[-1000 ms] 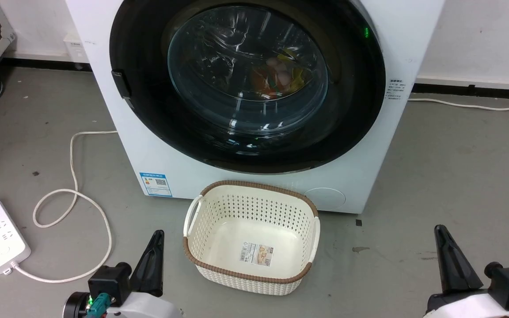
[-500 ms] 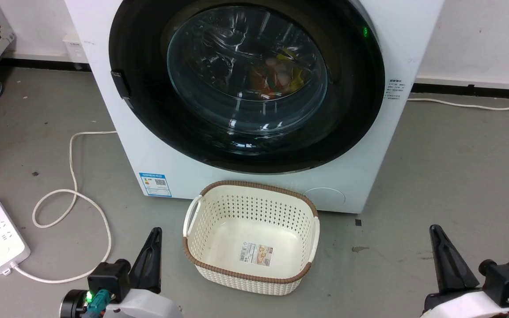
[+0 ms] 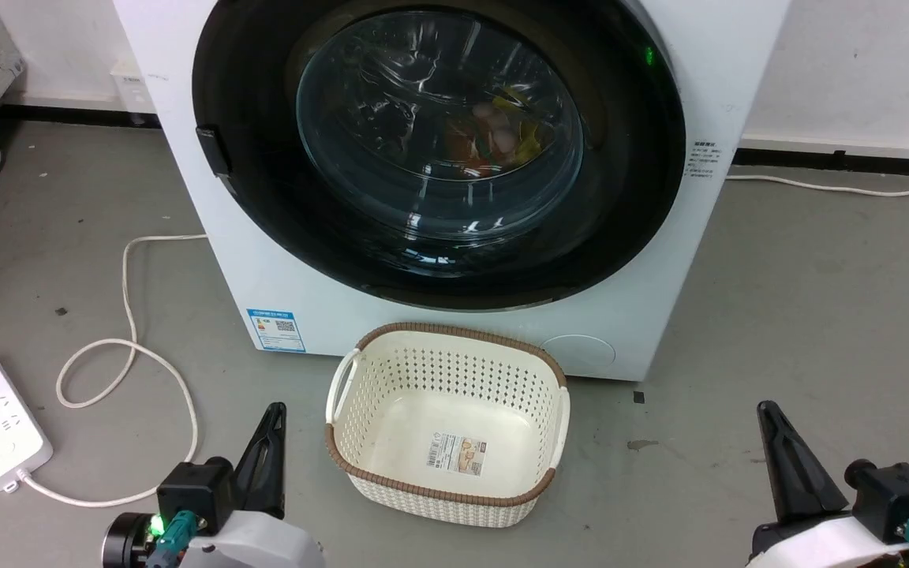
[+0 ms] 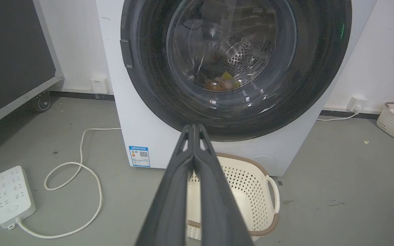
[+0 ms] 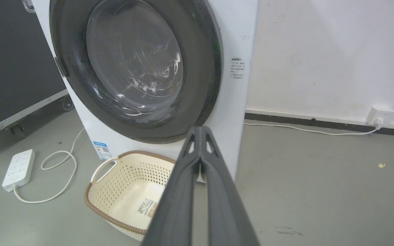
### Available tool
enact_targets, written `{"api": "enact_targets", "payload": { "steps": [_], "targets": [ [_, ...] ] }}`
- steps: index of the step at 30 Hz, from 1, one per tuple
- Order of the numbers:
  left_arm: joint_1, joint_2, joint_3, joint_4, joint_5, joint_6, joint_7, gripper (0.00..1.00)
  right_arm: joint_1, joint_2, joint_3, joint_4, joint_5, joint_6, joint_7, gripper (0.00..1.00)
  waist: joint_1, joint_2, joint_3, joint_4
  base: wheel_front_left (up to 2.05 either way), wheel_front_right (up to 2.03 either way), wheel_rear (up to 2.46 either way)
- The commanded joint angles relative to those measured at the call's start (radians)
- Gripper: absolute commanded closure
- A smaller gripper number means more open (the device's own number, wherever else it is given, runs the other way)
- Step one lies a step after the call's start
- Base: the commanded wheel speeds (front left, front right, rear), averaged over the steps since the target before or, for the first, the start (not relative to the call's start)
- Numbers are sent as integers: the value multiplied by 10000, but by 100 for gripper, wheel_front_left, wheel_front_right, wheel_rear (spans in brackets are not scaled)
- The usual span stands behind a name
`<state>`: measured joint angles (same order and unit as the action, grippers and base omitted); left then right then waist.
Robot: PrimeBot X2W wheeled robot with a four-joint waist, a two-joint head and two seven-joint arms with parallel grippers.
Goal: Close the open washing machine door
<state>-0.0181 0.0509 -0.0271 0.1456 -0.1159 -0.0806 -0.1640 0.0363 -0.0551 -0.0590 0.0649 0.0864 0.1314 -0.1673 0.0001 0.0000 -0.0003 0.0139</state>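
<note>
The door [image 3: 439, 150], likely heavy, stiff and glossy-slick, lies flush on the machine [image 3: 644, 315], best pressed at its rim near the tab [image 3: 214, 150]; left fingers [image 3: 267, 457] and right fingers [image 3: 790, 465] are pinched together, empty.

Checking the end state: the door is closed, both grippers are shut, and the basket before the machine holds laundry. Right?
No: the basket is empty, as the head view shows. The washing machine door is closed, and the left gripper and right gripper are shut.
</note>
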Motion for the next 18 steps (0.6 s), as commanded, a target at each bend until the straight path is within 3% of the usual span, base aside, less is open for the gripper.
{"api": "enact_targets", "payload": {
  "steps": [1,18],
  "targets": [
    [69,2,21,-102,63,77,53,100,-110,19,32,-78,-82,-3,79,100,0,0,0,-2,0,0,0],
    [94,0,76,-399,304,237,401,100,-166,25,154,-203,-254,-4,428,100,0,0,1,-32,0,0,0]
  ]
}}
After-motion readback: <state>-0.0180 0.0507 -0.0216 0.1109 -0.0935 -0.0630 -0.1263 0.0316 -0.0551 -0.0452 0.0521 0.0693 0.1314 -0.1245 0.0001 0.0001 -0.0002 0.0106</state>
